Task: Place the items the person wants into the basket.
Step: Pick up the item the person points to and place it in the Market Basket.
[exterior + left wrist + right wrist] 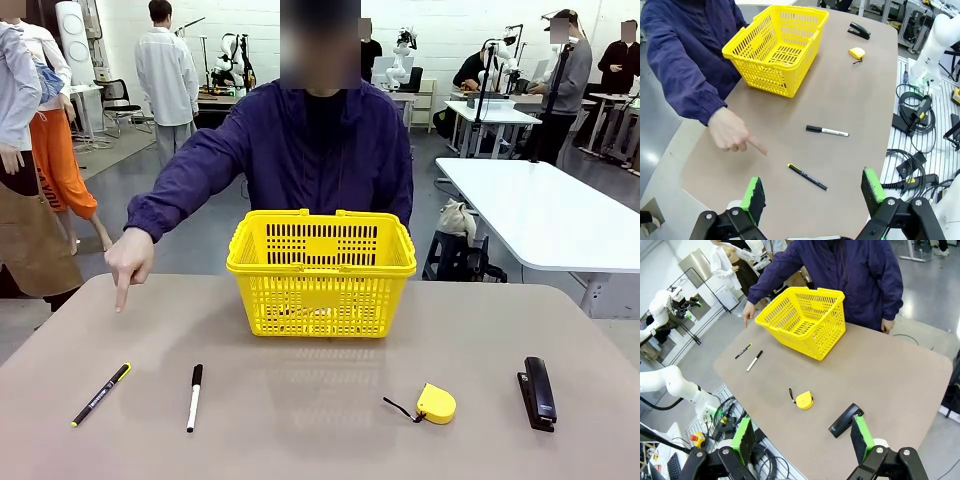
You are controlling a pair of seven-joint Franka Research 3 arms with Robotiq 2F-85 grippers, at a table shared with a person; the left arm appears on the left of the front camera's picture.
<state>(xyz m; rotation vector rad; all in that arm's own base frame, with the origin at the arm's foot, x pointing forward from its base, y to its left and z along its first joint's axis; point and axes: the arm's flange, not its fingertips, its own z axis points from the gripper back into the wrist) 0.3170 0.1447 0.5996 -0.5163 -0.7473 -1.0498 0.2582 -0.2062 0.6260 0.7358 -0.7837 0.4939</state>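
Here, the left end effector (813, 189) and right end effector (803, 432) stand open, empty. The person's hand (130, 262) points down near the black pen (100, 394); the white marker (194, 397) lies beside it, left of the yellow basket (320, 300).

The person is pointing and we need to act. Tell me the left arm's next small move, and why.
Probably lower the open left gripper onto the pen: the person's hand points a finger beside its yellow end, and the pen lies just ahead of that gripper, closer than the marker.
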